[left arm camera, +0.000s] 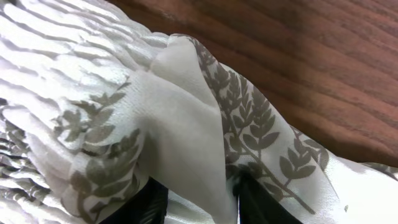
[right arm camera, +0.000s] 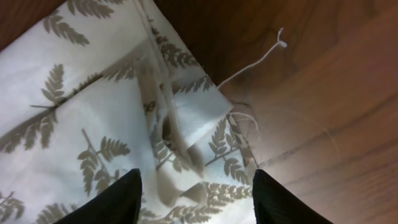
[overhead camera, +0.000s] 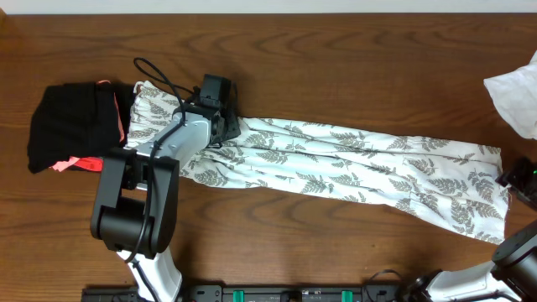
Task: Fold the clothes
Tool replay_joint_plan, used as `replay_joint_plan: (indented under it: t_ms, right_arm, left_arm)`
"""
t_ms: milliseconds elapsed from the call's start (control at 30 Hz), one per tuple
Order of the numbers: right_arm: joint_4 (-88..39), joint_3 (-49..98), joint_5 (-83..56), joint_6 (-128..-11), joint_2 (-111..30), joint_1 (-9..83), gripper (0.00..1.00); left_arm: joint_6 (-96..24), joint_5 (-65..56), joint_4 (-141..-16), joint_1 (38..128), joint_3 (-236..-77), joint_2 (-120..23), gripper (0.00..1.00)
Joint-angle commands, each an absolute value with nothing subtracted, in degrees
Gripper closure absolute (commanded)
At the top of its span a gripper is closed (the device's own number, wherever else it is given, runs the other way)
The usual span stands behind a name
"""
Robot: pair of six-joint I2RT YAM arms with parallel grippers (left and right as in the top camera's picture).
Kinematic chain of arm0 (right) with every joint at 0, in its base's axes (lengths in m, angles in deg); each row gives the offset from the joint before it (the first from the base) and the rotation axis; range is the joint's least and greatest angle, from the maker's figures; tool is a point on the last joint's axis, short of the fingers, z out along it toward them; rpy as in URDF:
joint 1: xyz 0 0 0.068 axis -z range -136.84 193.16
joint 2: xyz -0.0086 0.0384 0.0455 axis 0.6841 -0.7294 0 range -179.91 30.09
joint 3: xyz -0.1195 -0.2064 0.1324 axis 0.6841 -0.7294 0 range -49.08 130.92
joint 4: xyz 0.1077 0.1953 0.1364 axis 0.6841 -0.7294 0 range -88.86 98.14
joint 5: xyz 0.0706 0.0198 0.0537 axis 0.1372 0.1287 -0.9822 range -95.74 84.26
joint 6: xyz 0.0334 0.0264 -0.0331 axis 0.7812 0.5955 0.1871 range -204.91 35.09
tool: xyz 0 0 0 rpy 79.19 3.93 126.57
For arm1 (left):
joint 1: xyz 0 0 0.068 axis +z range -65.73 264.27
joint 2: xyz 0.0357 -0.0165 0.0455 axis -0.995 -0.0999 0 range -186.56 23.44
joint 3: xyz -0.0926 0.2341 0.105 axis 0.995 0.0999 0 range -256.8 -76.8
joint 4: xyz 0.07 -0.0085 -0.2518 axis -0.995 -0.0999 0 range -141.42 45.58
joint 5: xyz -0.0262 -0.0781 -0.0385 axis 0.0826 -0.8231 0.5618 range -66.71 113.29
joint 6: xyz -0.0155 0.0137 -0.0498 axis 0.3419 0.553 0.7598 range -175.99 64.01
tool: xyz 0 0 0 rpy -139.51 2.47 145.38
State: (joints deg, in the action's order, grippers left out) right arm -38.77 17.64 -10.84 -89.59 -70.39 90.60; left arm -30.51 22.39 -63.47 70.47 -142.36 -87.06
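The clothes (overhead camera: 361, 164), a white dress with a grey-green fern print, lie in a long strip from the upper left to the lower right of the table. My left gripper (overhead camera: 223, 127) sits on the dress's gathered upper end. In the left wrist view the gripper (left arm camera: 196, 200) is part open around a raised fold of the dress (left arm camera: 186, 124). My right gripper (overhead camera: 513, 184) is at the far right end of the strip. In the right wrist view it (right arm camera: 196, 190) stands open, fingers wide apart over the dress's rumpled corner (right arm camera: 186, 118), pinching nothing.
A black bundle with coral-pink trim (overhead camera: 75, 126) lies at the left, touching the dress's end. A plain white cloth (overhead camera: 516, 92) sits at the right edge. A thin white cord (right arm camera: 261, 59) trails from the dress corner onto bare wood (right arm camera: 336, 112).
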Motion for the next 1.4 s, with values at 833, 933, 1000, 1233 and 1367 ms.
replay_joint_plan:
  t_ms: [833,933,1000,1233,1367]
  right_arm:
    - [-32.2,13.3,-19.5,-94.8,-80.4,93.6,0.38]
    - [-31.9,13.2,-23.3,-94.8,-82.9,93.4,0.38]
    - [-31.9,13.2,-24.9,-94.8,-84.6,93.3,0.38]
    - [-31.3,13.2,-32.2,-94.8,-88.1,93.3,0.42]
    - [-30.8,13.3,-34.9,-94.9,-88.1,93.2,0.42]
  left_arm:
    - [-30.2,22.4,-64.5,71.2,-141.5,-89.7,0.61]
    - [-30.2,22.4,-64.5,71.2,-141.5,-89.7,0.61]
    - [-30.2,22.4,-64.5,71.2,-141.5,-89.7,0.61]
    - [-30.2,22.4,-64.7,71.2,-141.5,-89.7,0.61]
    - [-30.2,22.4,-64.7,71.2,-141.5,-89.7,0.61]
